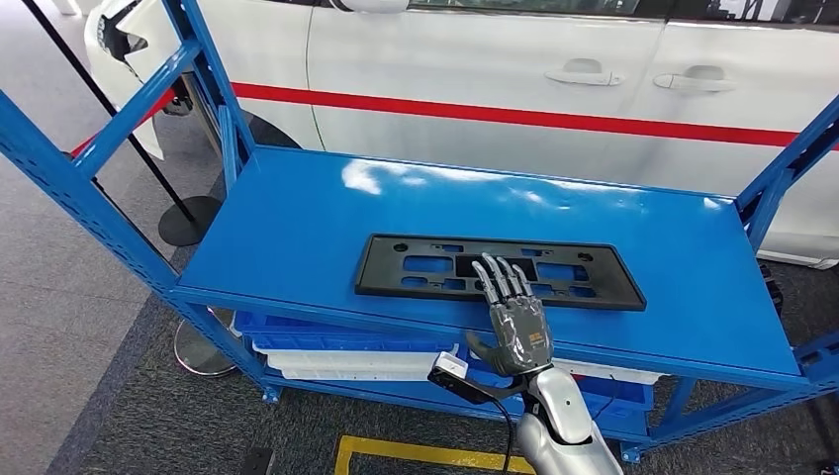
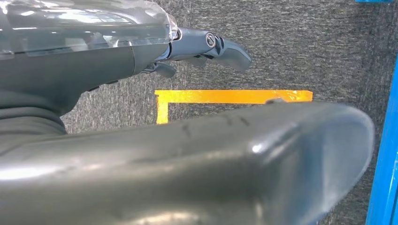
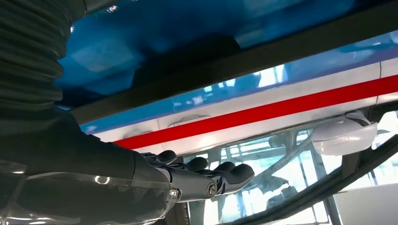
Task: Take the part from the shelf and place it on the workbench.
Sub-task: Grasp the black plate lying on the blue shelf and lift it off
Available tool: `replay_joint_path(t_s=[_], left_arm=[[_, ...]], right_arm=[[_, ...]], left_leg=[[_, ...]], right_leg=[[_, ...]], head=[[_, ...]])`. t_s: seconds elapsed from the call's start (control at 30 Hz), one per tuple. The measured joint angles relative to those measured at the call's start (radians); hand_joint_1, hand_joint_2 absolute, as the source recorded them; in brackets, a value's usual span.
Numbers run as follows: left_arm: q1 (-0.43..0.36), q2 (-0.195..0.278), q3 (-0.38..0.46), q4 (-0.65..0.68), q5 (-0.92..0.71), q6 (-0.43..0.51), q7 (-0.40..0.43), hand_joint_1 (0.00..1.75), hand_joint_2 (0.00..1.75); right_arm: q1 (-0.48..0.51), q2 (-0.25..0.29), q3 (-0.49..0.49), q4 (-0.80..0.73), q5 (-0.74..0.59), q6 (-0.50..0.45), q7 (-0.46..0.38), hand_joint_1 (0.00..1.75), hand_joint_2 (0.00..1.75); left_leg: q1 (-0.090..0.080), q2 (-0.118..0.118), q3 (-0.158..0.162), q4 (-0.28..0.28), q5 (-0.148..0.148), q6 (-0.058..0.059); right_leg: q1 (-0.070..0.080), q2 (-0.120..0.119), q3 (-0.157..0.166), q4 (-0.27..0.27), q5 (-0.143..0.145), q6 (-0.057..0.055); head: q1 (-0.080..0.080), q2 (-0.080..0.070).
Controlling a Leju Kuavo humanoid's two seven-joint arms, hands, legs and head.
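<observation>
Part: a flat black plastic plate (image 1: 500, 271), long and rectangular with cut-out slots and small holes, like a licence-plate holder. It lies flat on the top shelf board, toward the front edge and a little right of the middle, its long side running along the shelf front.
Shelf: a blue metal rack (image 1: 297, 218) with slanted blue uprights at both ends; the glossy top board carries the part.
Right robot hand: the right robot hand (image 1: 514, 317) reaches up from below over the front lip of the shelf, palm down, fingers (image 1: 500, 277) straight and slightly fanned. The fingertips lie over the near middle of the part; whether they press on it or hover just above, I cannot tell. It holds nothing. In the right wrist view the dark fingers (image 3: 211, 176) are stretched out side by side.
Left robot hand: the left robot hand (image 2: 206, 47) hangs over the floor, its fingers extended and apart, with nothing in them.
Lower shelf level: blue and white trays (image 1: 336, 351) are stacked under the top board.
Floor: grey carpet with a yellow tape corner (image 2: 225, 97) near the shelf foot.
Background: a white car (image 1: 554, 89) with a red stripe stands just behind the shelf, door handles visible.
</observation>
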Motion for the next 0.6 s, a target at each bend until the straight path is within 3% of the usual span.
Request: replay_joint_path(t_s=[0.07,0.1,0.2,0.27,0.37,0.4,0.43,0.47,0.53,0.6], left_arm=[[-0.001,-0.001,0.000,0.000,0.000,-0.001,0.003,0.00,0.00],[-0.002,-0.001,0.000,0.000,0.001,-0.002,0.004,0.00,0.00],[-0.002,-0.001,0.000,0.000,0.004,-0.002,0.004,0.00,0.00],[-0.001,-0.001,0.000,0.000,0.010,-0.002,0.004,0.00,0.00],[0.000,-0.002,0.000,0.000,0.014,-0.001,0.004,0.00,0.00],[0.001,-0.002,0.000,0.000,0.014,-0.001,0.004,0.00,0.00],[0.003,-0.002,0.000,0.000,0.014,-0.001,0.004,0.00,0.00],[0.004,-0.003,0.000,0.000,0.014,-0.001,0.004,0.00,0.00],[0.004,-0.003,0.000,0.000,0.013,-0.001,0.004,0.00,0.00],[0.002,-0.003,0.000,0.000,0.012,-0.002,0.004,0.00,0.00]], right_arm=[[-0.024,0.008,0.000,0.031,0.006,0.000,0.003,0.00,1.75],[-0.037,0.012,0.000,0.047,0.011,0.000,0.005,0.00,1.75],[-0.060,0.022,-0.001,0.089,0.021,0.000,0.012,0.00,1.75],[-0.075,0.029,-0.001,0.108,0.029,0.000,0.018,0.00,1.75],[-0.102,0.041,-0.001,0.150,0.060,-0.001,0.046,0.00,1.75],[-0.109,0.043,-0.001,0.166,0.069,-0.001,0.057,0.00,1.75],[-0.117,0.045,-0.002,0.181,0.077,-0.001,0.067,0.00,1.75],[-0.126,0.048,-0.002,0.194,0.086,-0.001,0.076,0.00,1.75],[-0.146,0.056,-0.005,0.216,0.102,-0.001,0.094,0.00,1.75],[-0.168,0.062,-0.009,0.236,0.119,-0.001,0.115,0.00,1.75]], left_leg=[[-0.002,0.000,-0.003,0.009,-0.005,-0.008],[-0.004,0.000,-0.006,0.012,-0.006,-0.013],[-0.004,0.001,-0.012,0.014,-0.006,-0.031],[-0.002,0.001,-0.023,0.041,-0.026,-0.042],[0.002,0.001,-0.104,0.219,-0.116,-0.055],[0.003,0.001,-0.132,0.277,-0.135,-0.058],[0.003,0.001,-0.144,0.301,-0.134,-0.058],[0.003,0.001,-0.136,0.283,-0.113,-0.057],[0.002,0.002,-0.075,0.152,-0.042,-0.050],[-0.002,0.002,-0.023,0.039,-0.004,-0.038]], right_leg=[[0.001,0.001,0.057,-0.130,0.055,-0.006],[0.002,0.001,0.072,-0.167,0.066,-0.009],[0.005,0.002,0.073,-0.184,0.068,-0.025],[0.002,0.000,0.075,-0.191,0.074,-0.038],[0.002,-0.001,0.075,-0.193,0.076,-0.047],[0.003,-0.002,0.075,-0.192,0.076,-0.048],[0.004,-0.001,0.075,-0.191,0.075,-0.048],[0.005,-0.001,0.075,-0.190,0.075,-0.048],[0.005,0.001,0.077,-0.188,0.074,-0.046],[0.008,0.002,0.075,-0.186,0.073,-0.039]], head=[[0.000,0.000],[0.000,0.000],[0.000,0.000],[0.000,0.000],[0.000,0.000],[0.000,0.000],[0.000,0.000],[0.000,0.000],[0.000,0.000],[0.000,0.000]])
